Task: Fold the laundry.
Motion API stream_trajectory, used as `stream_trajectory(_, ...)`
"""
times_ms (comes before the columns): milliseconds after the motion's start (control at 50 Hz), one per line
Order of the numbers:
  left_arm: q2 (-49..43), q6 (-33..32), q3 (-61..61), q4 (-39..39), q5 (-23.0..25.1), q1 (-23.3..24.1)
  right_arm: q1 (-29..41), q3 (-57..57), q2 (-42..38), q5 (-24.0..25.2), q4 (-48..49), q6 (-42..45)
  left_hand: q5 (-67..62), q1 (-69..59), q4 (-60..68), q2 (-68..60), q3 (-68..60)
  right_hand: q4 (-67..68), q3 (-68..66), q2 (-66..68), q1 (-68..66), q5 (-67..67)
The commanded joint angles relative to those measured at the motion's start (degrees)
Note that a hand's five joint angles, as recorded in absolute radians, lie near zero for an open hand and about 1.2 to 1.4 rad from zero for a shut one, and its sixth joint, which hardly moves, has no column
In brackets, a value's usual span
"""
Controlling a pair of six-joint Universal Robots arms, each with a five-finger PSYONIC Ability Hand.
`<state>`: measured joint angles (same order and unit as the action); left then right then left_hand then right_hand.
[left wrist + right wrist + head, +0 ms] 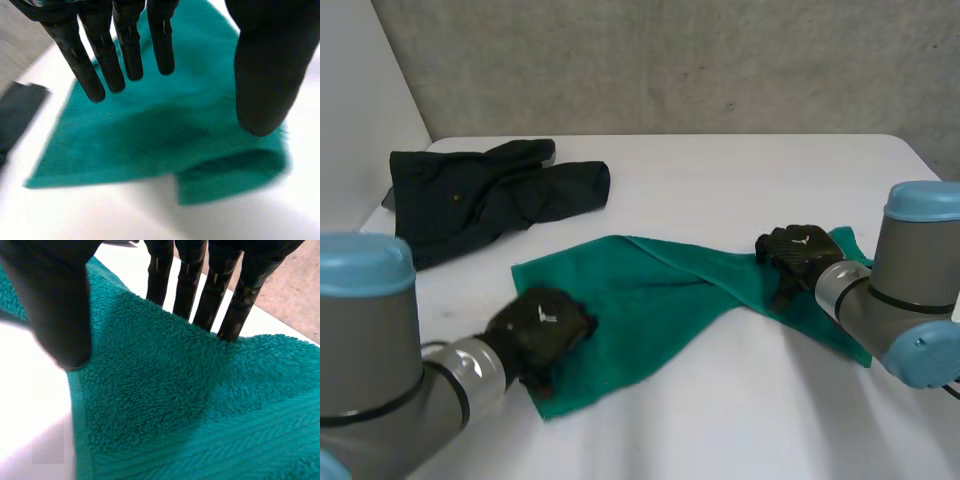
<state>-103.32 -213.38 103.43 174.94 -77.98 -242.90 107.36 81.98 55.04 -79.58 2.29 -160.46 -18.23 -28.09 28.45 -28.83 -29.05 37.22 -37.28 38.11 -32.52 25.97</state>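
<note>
plainly, fingers (130, 50) on both are straight and spread, gripping nothing: left hand (542, 325) hovers over the towel (660, 290) at its near corner, right hand (190, 275) touches its right end. it lies twisted on the table (720, 180), likely soft and limp; pinch the hemmed corners.

White table (720, 180), grey speckled wall (670, 60) behind it, white panel (360, 90) at left.

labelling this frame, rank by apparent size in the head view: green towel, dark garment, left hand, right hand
1. green towel, largest
2. dark garment
3. left hand and right hand: about alike; the left looks slightly bigger but is nearer the camera, so I won't rank them
</note>
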Motion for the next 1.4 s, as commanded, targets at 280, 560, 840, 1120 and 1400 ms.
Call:
stream_trajectory(280, -12.8, 13.2, -19.7, 16.7, -0.4, -3.4, -0.3, 2.4, 8.6, 0.3, -1.1, 5.2, 6.9, 6.8, -7.1, 7.5, 7.7, 42.8, -42.7, 41.9, -47.5, 44.0)
stream_trajectory(560, -24.0, 15.2, -28.1, 13.9, -0.1, -2.4, 0.5, 3.0, 26.6, 6.5, -8.7, 4.5, 8.4, 8.3, -8.6, 9.0, 9.2, 42.8, -42.7, 41.9, -47.5, 44.0)
stream_trajectory(840, -32.5, 20.7, -36.3, 14.1, 0.3, 1.1, 3.0, 4.3, 36.0, 10.4, -14.7, 2.6, 8.3, 8.1, -8.5, 8.9, 9.1, 42.8, -42.7, 41.9, -47.5, 44.0)
stream_trajectory(1120, -36.6, 21.0, -41.2, 15.6, 1.8, 4.9, 3.0, 6.8, 40.5, 10.4, -14.8, 2.5, -32.3, -32.5, 32.1, -31.8, -31.5, 42.8, -42.7, 41.9, -47.5, 44.0)
stream_trajectory(1400, -20.5, 19.8, -34.1, 16.0, -3.1, 0.2, 0.4, 2.3, 31.2, 9.8, -15.9, 3.3, -51.8, -51.9, 51.6, -51.2, -51.0, 42.8, -42.7, 41.9, -47.5, 44.0)
